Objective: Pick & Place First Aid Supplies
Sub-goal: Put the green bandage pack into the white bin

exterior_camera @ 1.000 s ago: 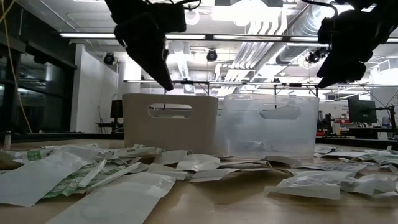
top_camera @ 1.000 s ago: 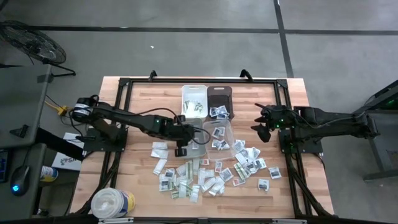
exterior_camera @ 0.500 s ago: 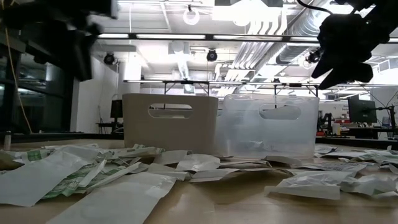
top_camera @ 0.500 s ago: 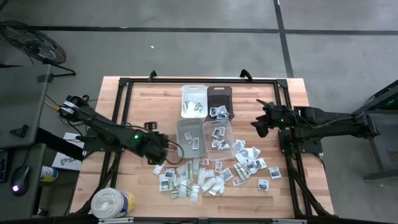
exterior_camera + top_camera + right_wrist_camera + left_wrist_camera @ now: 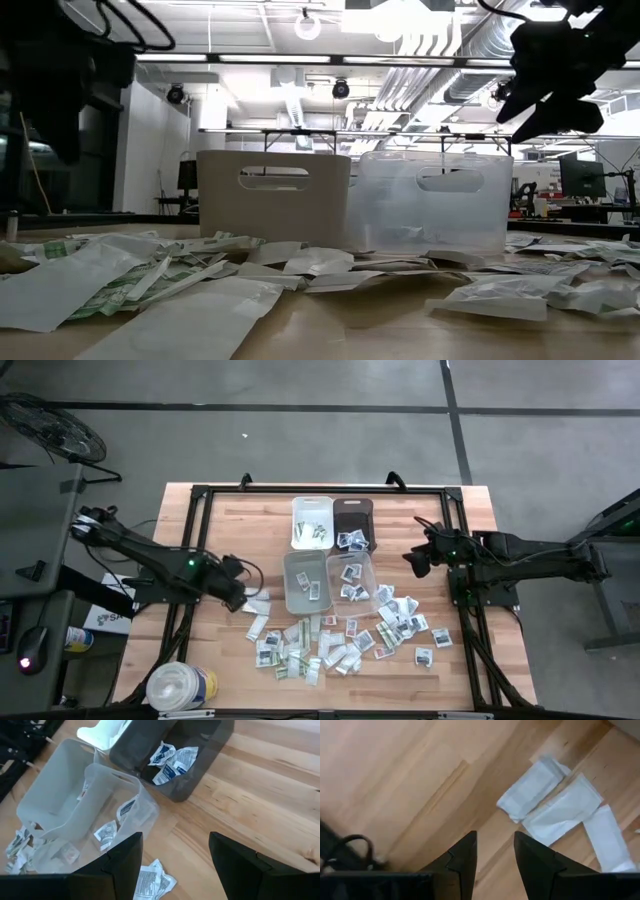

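The first aid packets (image 5: 340, 640) lie scattered flat on the near half of the table, white with dark or green print. Some sit in the clear bin (image 5: 350, 575), the grey bin (image 5: 305, 582), the white bin (image 5: 312, 522) and the dark bin (image 5: 353, 525). My left gripper (image 5: 237, 592) hangs open above bare wood just left of the pile. In its wrist view three white packets (image 5: 555, 805) lie beyond its fingertips (image 5: 495, 855). My right gripper (image 5: 418, 560) is open, raised to the right of the bins, and holds nothing (image 5: 172, 865).
A big white round tub (image 5: 180, 685) stands at the near left corner. The four bins sit together at the table's middle and far side, and a black frame (image 5: 200, 495) borders the tabletop. Bare wood (image 5: 215, 545) lies to the left of the bins.
My left gripper has drawn back from over the grey bin toward the table's left edge and now hangs over bare wood left of the pile. The right arm has stayed about where it was.
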You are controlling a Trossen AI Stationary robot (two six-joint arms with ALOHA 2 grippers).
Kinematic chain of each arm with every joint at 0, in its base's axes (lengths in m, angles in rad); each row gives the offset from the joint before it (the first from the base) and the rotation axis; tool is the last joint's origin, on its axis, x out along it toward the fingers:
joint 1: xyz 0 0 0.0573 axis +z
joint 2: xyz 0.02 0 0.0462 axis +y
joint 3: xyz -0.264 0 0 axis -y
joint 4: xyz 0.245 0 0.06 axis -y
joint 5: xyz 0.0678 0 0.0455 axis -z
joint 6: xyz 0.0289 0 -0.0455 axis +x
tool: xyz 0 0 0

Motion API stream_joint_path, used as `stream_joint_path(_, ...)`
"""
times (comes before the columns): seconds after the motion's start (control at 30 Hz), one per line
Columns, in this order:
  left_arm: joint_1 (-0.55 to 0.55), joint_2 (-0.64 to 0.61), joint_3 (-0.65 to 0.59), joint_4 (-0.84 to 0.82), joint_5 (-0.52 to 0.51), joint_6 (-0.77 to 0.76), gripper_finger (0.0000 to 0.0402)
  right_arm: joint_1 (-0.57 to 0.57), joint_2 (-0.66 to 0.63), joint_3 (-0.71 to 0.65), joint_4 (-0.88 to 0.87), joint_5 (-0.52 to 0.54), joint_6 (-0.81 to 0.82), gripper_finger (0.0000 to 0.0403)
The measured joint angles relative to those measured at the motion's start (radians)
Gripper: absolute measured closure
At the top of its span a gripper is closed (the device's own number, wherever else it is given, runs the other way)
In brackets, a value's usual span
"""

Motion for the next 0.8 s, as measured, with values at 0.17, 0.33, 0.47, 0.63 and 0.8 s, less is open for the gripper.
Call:
stream_joint_path(0.17,0.053,-0.128,-0.130,0.254,0.002,-0.003,0.0272,0.000,0.000,0.000,0.014,0.027,-0.002,0.0181)
stream_joint_path(0.33,0.100,-0.148,-0.222,0.392,0.033,-0.058,0.0272,0.000,0.000,0.000,0.024,0.047,-0.012,0.0181)
stream_joint_path(0.47,0.125,-0.138,-0.249,0.415,0.100,-0.117,0.0272,0.000,0.000,0.000,0.030,0.040,-0.057,0.0181)
stream_joint_path(0.63,0.147,-0.127,-0.249,0.396,0.162,-0.156,0.0272,0.000,0.000,0.000,0.030,0.024,-0.106,0.0181)
stream_joint_path(0.8,0.174,-0.112,-0.250,0.379,0.187,-0.202,0.0239,0.000,0.000,0.000,0.030,0.022,-0.157,0.0181)
